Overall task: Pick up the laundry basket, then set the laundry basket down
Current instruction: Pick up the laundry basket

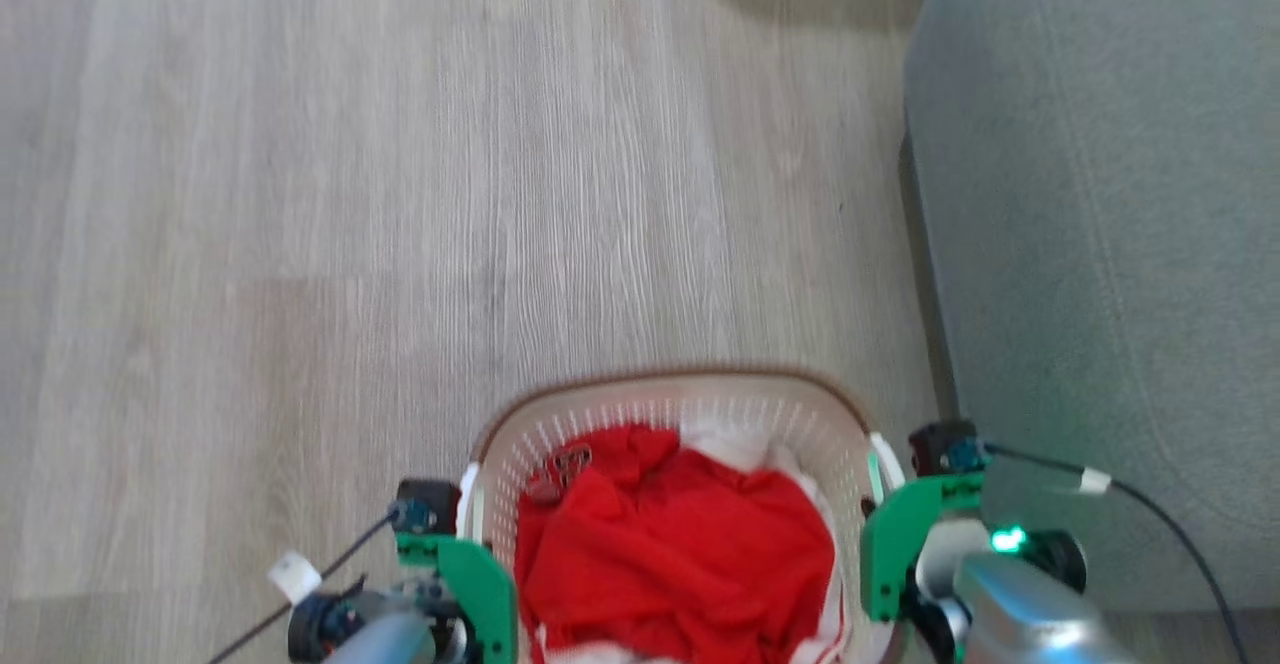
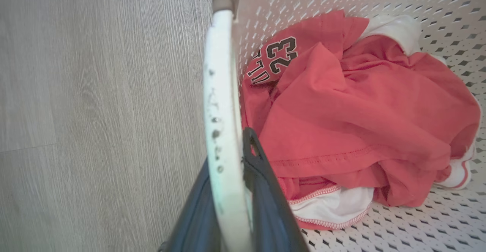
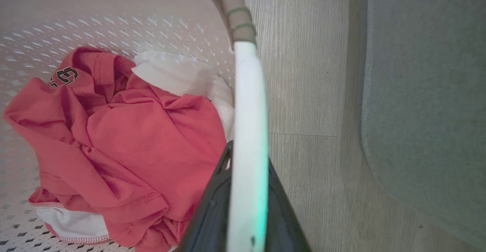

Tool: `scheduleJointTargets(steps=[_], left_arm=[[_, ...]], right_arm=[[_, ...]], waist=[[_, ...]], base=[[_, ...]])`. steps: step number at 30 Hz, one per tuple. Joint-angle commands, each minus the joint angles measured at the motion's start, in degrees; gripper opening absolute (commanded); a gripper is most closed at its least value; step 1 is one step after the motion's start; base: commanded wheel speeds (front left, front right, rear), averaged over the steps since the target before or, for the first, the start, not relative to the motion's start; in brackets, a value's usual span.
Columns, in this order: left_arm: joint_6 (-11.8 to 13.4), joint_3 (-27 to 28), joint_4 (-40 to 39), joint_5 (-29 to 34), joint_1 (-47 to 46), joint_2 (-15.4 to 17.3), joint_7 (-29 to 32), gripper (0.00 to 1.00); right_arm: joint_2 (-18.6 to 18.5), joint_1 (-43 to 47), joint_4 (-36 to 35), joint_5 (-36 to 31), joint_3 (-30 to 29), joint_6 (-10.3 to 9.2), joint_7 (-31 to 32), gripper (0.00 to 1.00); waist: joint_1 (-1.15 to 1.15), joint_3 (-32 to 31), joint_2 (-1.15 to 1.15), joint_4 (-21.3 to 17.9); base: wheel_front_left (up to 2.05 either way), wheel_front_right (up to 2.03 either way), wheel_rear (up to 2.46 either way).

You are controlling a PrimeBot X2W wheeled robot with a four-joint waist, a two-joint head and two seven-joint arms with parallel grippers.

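Open floor (image 1: 400, 194) ahead, grey furniture (image 1: 1100, 194) close right

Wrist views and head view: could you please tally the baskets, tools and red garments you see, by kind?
1 basket
2 tools: left tool and right tool, each shut on the basket
1 red garment
Total: 4

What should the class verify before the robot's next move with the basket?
1. Left gripper astride left handle: ok.
2. Right gripper astride right handle: ok.
3. Clothes lying inside basket: ok.
4. Basket apart from grey furniture on its right: ok.
5. Basket lifted off floor: cannot tell.
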Motion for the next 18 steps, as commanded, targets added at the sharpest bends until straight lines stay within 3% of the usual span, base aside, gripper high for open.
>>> scheduleJointTargets(steps=[1,18], left_arm=[[0.1,0.6,0.2,-0.3,0.3,1.8,-0.2,0.0],[0.1,-2.7,0.9,-3.3,3.2,1.8,0.2,0.0]], right_arm=[[-0.2,1.1,-0.4,0.6,1.2,-0.09,-0.3,0.0],[-0.2,4.0,-0.4,6.4,7.0,-0.09,-0.1,0.0]], waist=[[0.01,-2.8,0.0,0.1],[0.01,-9.1,0.0,0.2]], base=[[0.0,0.0,0.0],[0.0,0.0,0.0]])
